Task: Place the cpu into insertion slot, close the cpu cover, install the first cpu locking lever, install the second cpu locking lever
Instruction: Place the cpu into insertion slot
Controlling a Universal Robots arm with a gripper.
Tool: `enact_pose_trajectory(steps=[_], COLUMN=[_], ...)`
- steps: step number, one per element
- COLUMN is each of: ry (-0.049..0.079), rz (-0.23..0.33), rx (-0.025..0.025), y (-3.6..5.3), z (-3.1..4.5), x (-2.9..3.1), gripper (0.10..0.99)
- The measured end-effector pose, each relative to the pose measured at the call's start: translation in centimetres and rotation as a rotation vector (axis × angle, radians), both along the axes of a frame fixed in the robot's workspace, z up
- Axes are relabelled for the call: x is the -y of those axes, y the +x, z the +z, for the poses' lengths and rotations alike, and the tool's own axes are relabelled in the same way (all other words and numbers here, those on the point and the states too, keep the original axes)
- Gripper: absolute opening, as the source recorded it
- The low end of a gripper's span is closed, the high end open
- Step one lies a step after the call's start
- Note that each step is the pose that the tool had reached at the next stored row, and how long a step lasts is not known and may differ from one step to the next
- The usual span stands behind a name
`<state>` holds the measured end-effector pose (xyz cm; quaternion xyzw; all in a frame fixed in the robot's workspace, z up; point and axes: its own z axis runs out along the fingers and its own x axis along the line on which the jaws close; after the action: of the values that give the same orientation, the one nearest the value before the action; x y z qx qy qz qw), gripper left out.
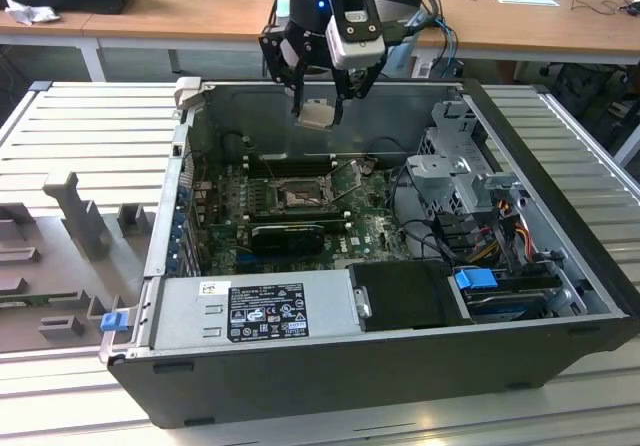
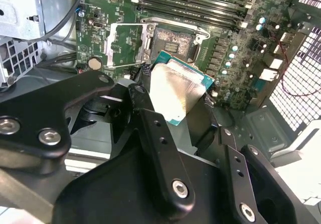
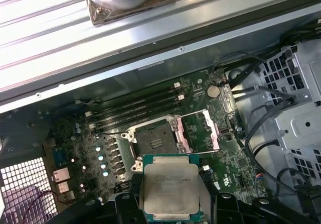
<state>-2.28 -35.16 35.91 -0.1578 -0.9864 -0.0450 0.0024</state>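
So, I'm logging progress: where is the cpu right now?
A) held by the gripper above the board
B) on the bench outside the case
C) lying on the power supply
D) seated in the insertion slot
A: the cpu is clamped in the gripper, while the insertion slot is empty, its cpu cover swung open.

Silvery-beige cpu (image 3: 169, 189) with teal edge, green circuit board (image 3: 235, 158), silvery cpu cover (image 3: 182, 133), black gripper (image 1: 318, 108)

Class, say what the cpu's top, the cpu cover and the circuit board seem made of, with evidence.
The cpu top: likely matte metal, pale silvery with soft glare. The cpu cover: thin bare sheet metal, bright reflections. The circuit board: green, probably lacquered laminate; exact material unclear.
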Motion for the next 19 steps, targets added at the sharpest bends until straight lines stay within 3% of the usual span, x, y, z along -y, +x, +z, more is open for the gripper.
enact_pose_trajectory(steps=[5,13,19], ry=[0.0,0.0,0.0], rz=[-0.014,-0.125,-0.165], rx=[-0.0005,-0.0005,-0.0005], y=[0.0,0.0,0.0], z=[-0.09,-0.16,-0.17], x=[0.0,0.0,0.0], gripper=[0.529,0.529,0.529])
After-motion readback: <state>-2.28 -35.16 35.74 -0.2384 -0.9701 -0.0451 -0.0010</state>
